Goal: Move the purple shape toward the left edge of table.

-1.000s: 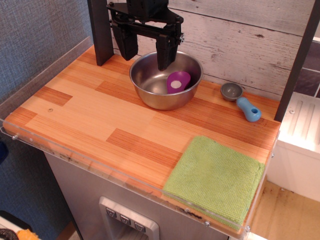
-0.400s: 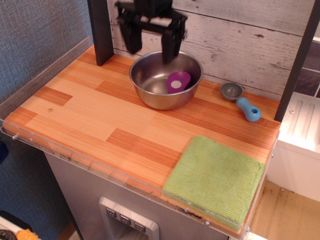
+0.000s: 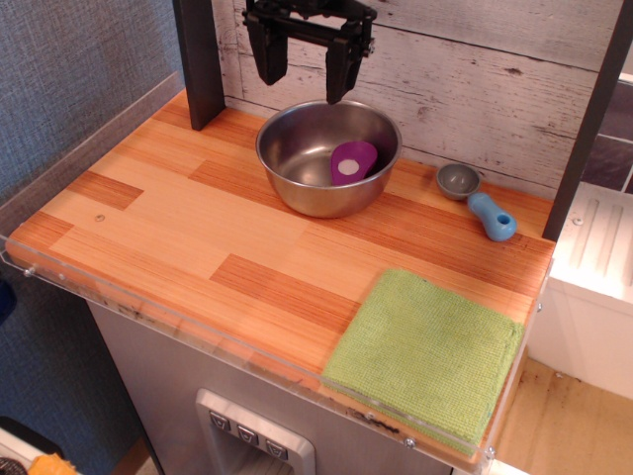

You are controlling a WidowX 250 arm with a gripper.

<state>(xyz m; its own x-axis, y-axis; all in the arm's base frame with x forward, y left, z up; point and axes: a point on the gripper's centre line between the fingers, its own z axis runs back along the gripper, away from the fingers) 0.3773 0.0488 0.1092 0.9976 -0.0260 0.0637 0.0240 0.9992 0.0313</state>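
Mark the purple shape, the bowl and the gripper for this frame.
purple shape (image 3: 352, 161): camera view, its middle
bowl (image 3: 309, 202): camera view, front outer wall
gripper (image 3: 303, 87): camera view, midway between fingertips

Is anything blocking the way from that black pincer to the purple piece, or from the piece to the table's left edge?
Nothing sits between the open black pincer and the purple oval shape. The shape lies inside the round steel bowl, so the bowl's wall stands between it and the left edge.
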